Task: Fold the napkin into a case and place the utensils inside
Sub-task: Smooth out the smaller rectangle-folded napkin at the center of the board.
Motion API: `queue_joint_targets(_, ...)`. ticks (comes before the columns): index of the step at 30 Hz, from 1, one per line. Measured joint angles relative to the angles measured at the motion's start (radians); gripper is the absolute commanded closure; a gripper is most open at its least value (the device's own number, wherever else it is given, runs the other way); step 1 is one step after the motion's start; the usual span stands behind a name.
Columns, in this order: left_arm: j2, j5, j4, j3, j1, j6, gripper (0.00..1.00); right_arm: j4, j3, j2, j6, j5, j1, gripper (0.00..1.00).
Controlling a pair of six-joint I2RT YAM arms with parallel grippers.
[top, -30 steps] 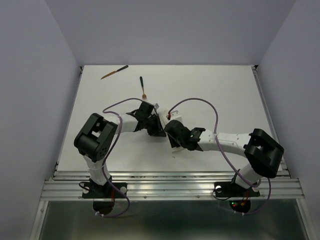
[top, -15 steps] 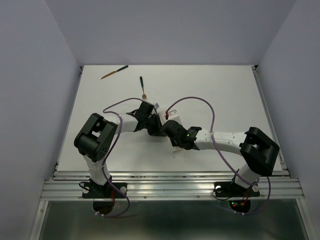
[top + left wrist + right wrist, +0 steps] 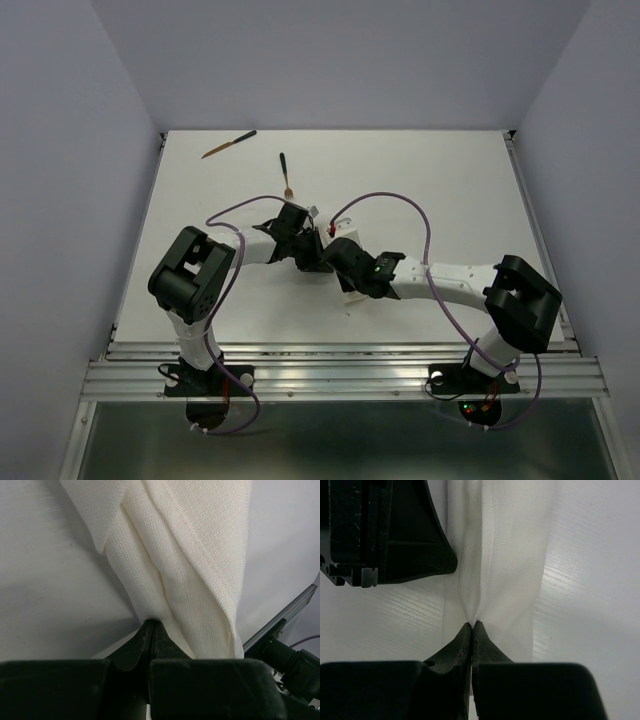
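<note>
The napkin (image 3: pixel 190 555) is a cream cloth gathered into a long narrow bundle of folds on the table. My left gripper (image 3: pixel 151 622) is shut on one of its folds. My right gripper (image 3: pixel 473 624) is shut on a pinch of the same napkin (image 3: pixel 505 555), close beside the left gripper's black body (image 3: pixel 395 530). From above, the left gripper (image 3: pixel 316 258) and right gripper (image 3: pixel 334 254) meet at mid-table and hide most of the napkin (image 3: pixel 349 288). Two utensils lie far back: a brown one (image 3: pixel 228 144) and a fork (image 3: pixel 285 173). No finished case shows.
The white table (image 3: pixel 450 200) has metal rails along its near edge (image 3: pixel 340 375) and grey walls on three sides. Purple cables (image 3: pixel 400 205) loop over both arms. The right arm's green-lit link (image 3: pixel 285 655) shows at the left wrist view's lower right.
My right gripper has shut on the napkin and shifted slightly left toward the left gripper. The left gripper has kept its hold and place.
</note>
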Motion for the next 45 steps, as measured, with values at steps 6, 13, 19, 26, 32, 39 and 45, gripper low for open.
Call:
queue_joint_targets(6, 0.000, 0.000, 0.004, 0.000, -0.002, 0.000, 1.00, 0.002, 0.000, 0.001, 0.000, -0.015, 0.000, 0.99)
queue_joint_targets(13, 0.000, 0.001, 0.007, -0.001, -0.003, -0.004, 1.00, 0.008, 0.024, 0.018, 0.000, -0.038, 0.000, 0.99)
queue_joint_targets(19, 0.000, 0.001, 0.013, -0.002, -0.003, -0.005, 1.00, 0.028, 0.028, 0.030, 0.002, -0.053, 0.000, 0.99)
queue_joint_targets(26, 0.000, -0.001, 0.016, -0.002, -0.005, -0.007, 1.00, 0.060, 0.020, 0.068, 0.018, -0.055, 0.000, 0.99)
queue_joint_targets(32, -0.024, -0.007, -0.003, -0.009, -0.005, -0.006, 1.00, 0.097, -0.030, 0.071, 0.028, -0.055, 0.000, 0.99)
queue_joint_targets(39, -0.124, -0.010, -0.055, -0.003, 0.025, 0.009, 1.00, 0.142, -0.081, 0.056, 0.031, -0.058, 0.000, 0.99)
queue_joint_targets(45, -0.135, -0.010, -0.088, 0.074, 0.062, 0.023, 1.00, 0.184, -0.116, 0.037, 0.030, -0.067, 0.000, 0.99)
